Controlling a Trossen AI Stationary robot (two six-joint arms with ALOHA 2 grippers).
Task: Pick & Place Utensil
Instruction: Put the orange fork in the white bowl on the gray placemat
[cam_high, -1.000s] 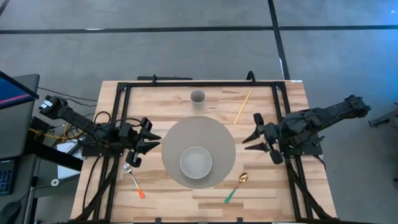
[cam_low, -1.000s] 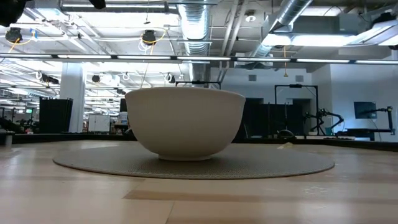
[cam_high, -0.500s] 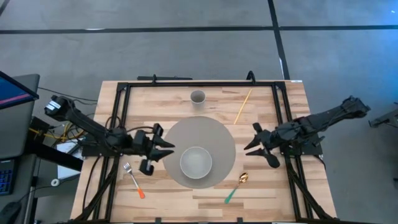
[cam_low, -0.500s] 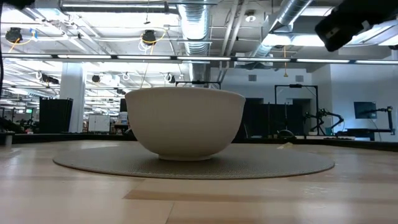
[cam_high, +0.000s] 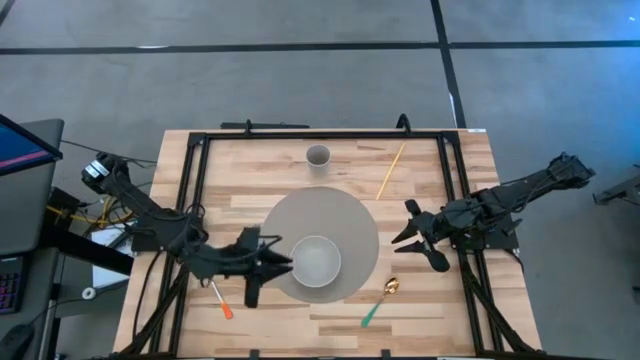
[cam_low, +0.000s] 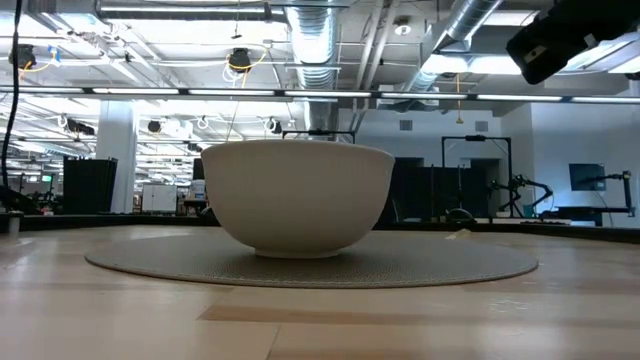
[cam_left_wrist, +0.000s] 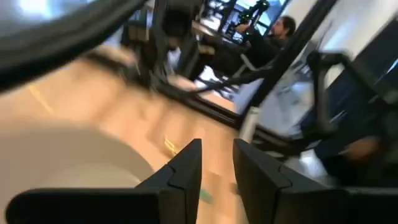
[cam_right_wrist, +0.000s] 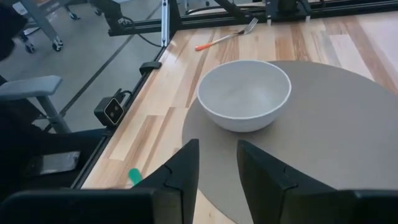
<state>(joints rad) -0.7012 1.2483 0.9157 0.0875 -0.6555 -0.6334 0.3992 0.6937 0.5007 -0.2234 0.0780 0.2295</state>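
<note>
The fork (cam_high: 216, 297) lies on the bare wood at the lower left of the high view, tines toward the upper left and its orange handle tip pointing to the lower right, just outside the round grey placemat (cam_high: 355, 225). It looks slim and flat, silver along the shaft. The left gripper (cam_high: 262, 268) hangs just beside it, at the mat's lower-left edge, fingers a little apart and empty. The step in hand seems to be the reach for the fork: the gripper should turn so its fingers straddle the thin shaft crosswise, then come low before closing (a flat utensil slips easily). The white bowl (cam_high: 316, 260) sits on the mat. A green-handled spoon (cam_high: 381, 301) lies lower right. The right gripper (cam_high: 418, 236) waits, parted, at the mat's right edge.
</note>
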